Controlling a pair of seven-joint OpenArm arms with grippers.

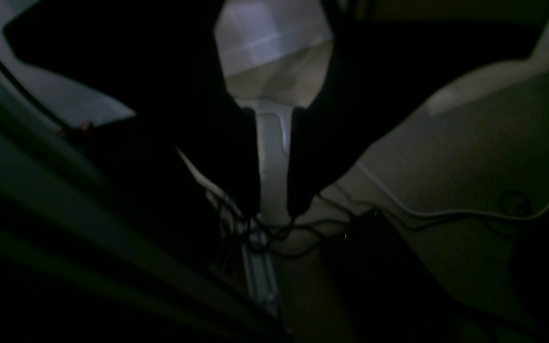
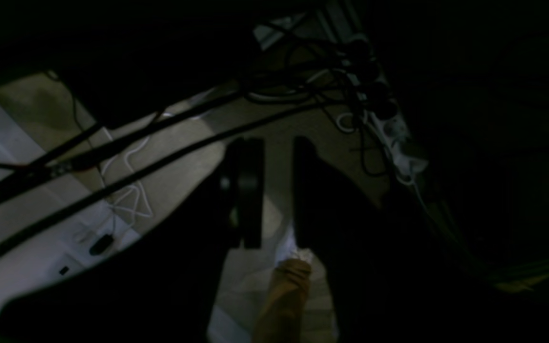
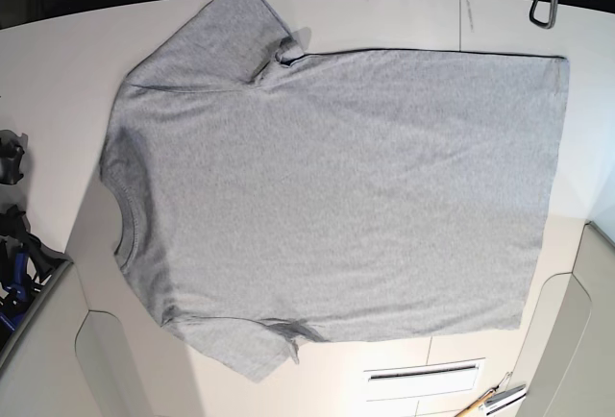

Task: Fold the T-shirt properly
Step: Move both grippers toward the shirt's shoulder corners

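Our left fingers (image 1: 274,166) stand parted by a narrow gap, released, with nothing between them; our right fingers (image 2: 279,190) are likewise parted and hold nothing. Neither wrist view shows the shirt. In the base view we find the shirt (image 3: 346,186) spread across the table (image 3: 58,61), plain side up, its neck toward the left of the view, one sleeve at the upper left, the other at the lower left.

Grey T-shirt (image 3: 336,196) spread on white table (image 3: 58,61); neckline leftward.
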